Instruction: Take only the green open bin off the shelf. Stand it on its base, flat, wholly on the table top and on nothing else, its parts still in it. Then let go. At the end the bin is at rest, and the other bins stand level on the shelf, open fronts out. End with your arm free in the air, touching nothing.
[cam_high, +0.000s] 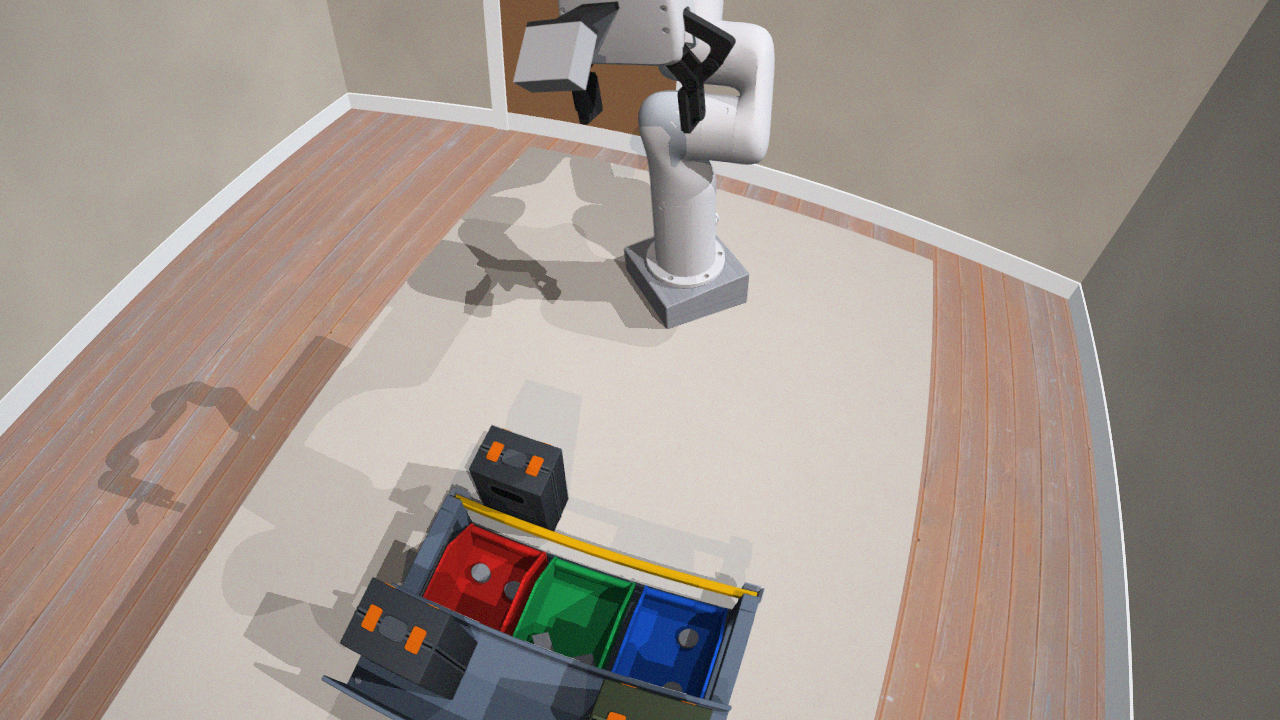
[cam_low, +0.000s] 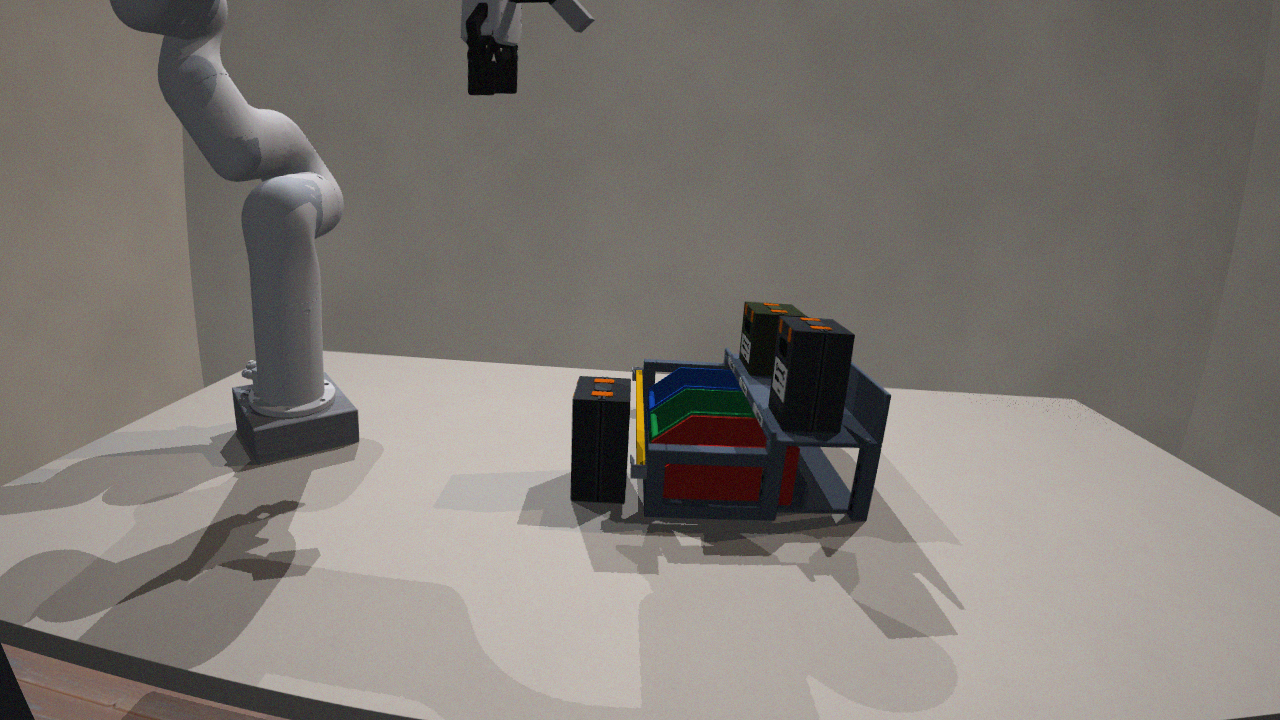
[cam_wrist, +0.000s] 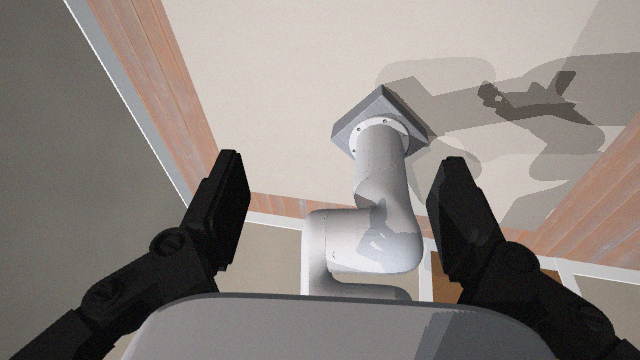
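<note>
The green open bin (cam_high: 581, 601) (cam_low: 707, 402) sits in the shelf (cam_high: 741, 631) (cam_low: 711, 512), between the red bin (cam_high: 458, 591) (cam_low: 711, 433) and the blue bin (cam_high: 669, 617) (cam_low: 698, 379). Grey parts (cam_high: 542, 640) lie in the green bin toward its rear. All three bins look level, open fronts toward the yellow bar (cam_high: 608, 550) (cam_low: 640, 416). My gripper (cam_high: 638, 122) (cam_low: 492, 87) (cam_wrist: 338, 176) is open and empty, high above the table top (cam_high: 805, 402) (cam_low: 429, 402), on the robot-base side of the shelf. The bins are out of the wrist view.
A dark case (cam_high: 519, 479) (cam_low: 599, 443) stands on the table just before the yellow bar, at the red-bin end. Another dark case (cam_high: 407, 635) (cam_low: 812, 376) and an olive case (cam_high: 653, 702) (cam_low: 759, 344) stand on the raised rear deck behind the bins.
</note>
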